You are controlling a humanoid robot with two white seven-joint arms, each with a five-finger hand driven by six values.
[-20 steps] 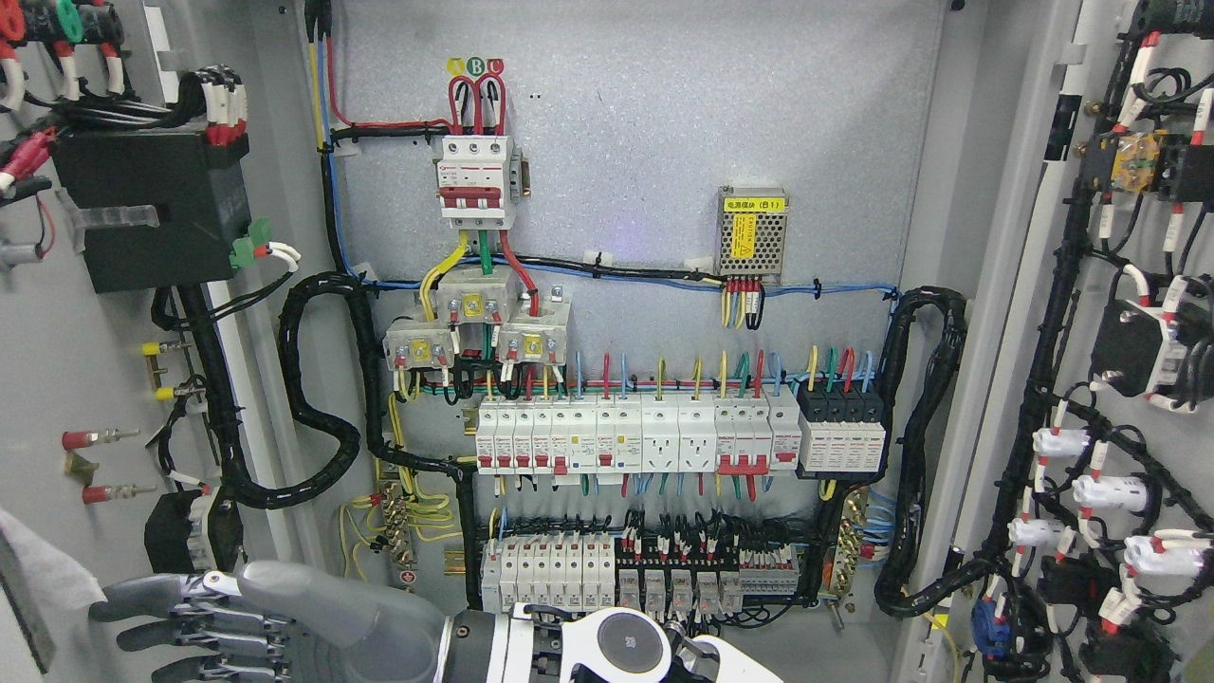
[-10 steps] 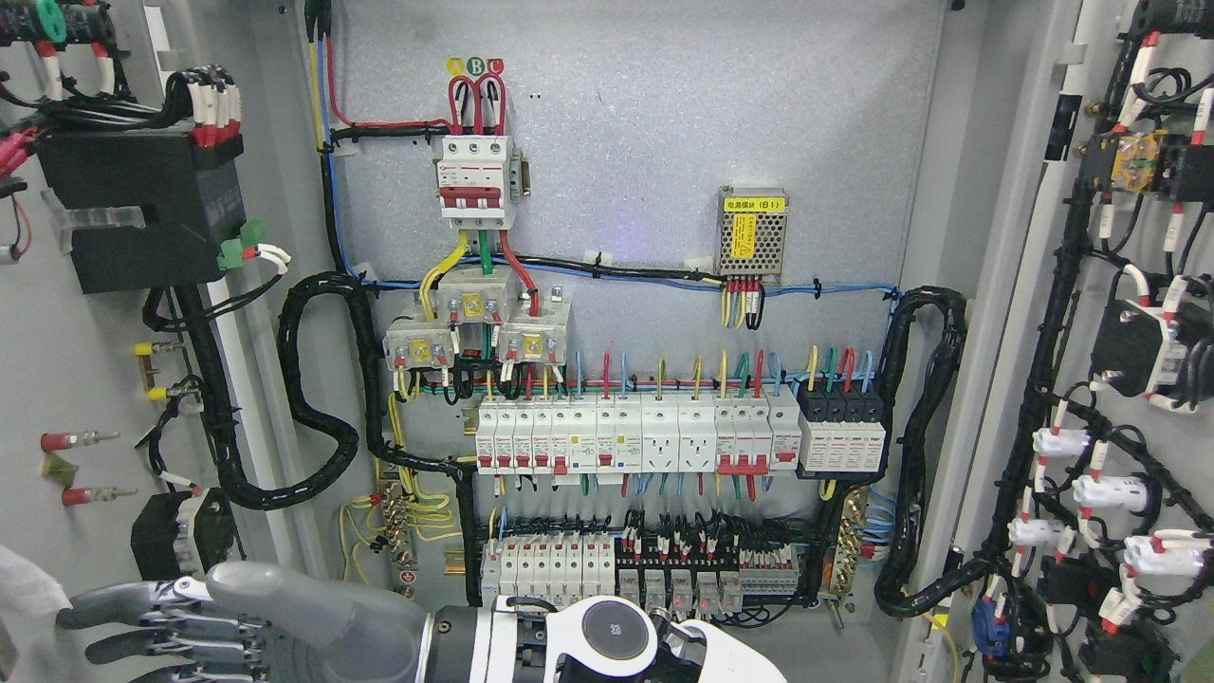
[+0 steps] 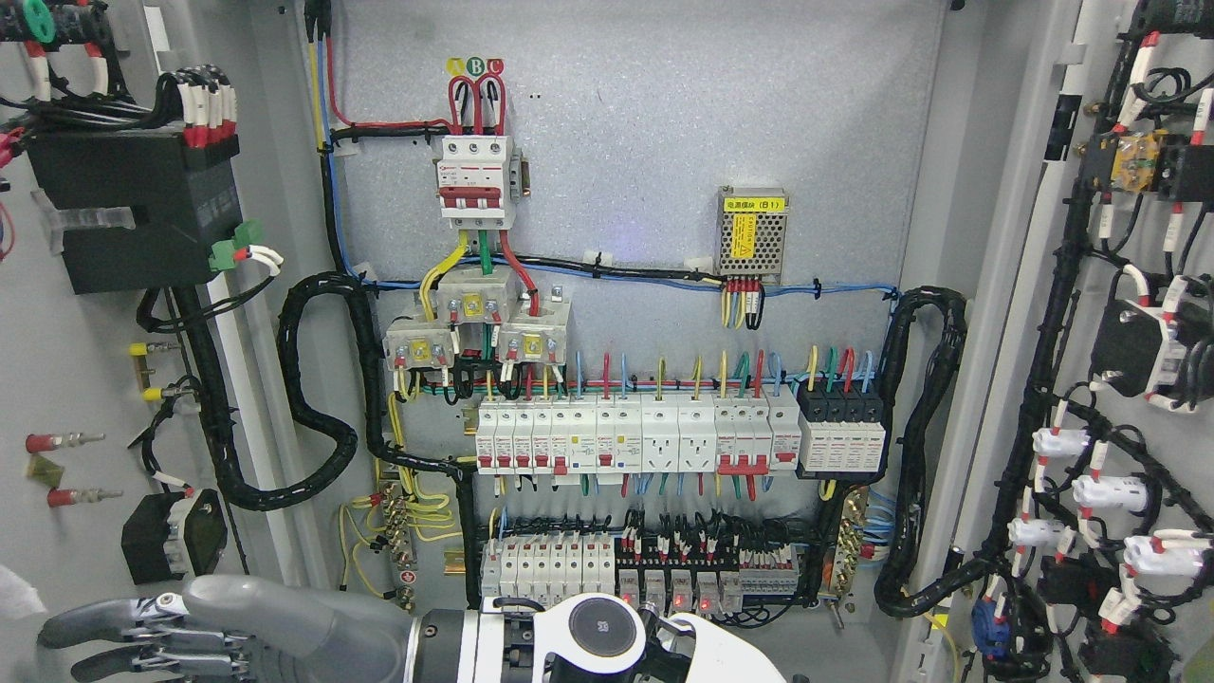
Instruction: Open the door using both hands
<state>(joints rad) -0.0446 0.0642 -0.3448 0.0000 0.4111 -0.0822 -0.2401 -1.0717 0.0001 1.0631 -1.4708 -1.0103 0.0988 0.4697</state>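
Doors stand swung wide on both sides of an electrical cabinet, so its grey back panel [image 3: 664, 142] faces the camera. The left door [image 3: 85, 379] fills the picture's left edge and shows its inner face. A black box [image 3: 133, 213] is mounted near that door's top, and a smaller black block [image 3: 171, 536] sits near its lower edge. The right door [image 3: 1190, 436] fills the right edge, hung with black wiring and white-capped parts. One robot arm [image 3: 597, 631] enters at the bottom edge about the middle, too central to tell which side it belongs to, and lies across towards the lower left corner. Its grey hand [image 3: 190, 631] is low in front of the left door's bottom edge. The fingers [image 3: 85, 631] are stretched out nearly straight and point left, with the thumb lying along the top, and they grip nothing. Whether the fingertips touch the door cannot be told. On the back panel, a red-handled breaker [image 3: 477, 180] sits near the top. A perforated module with a yellow label [image 3: 753, 235] is towards the upper right. A long row of white breakers [image 3: 635, 436] runs across the middle. A black corrugated conduit [image 3: 313, 379] loops at the panel's left edge.
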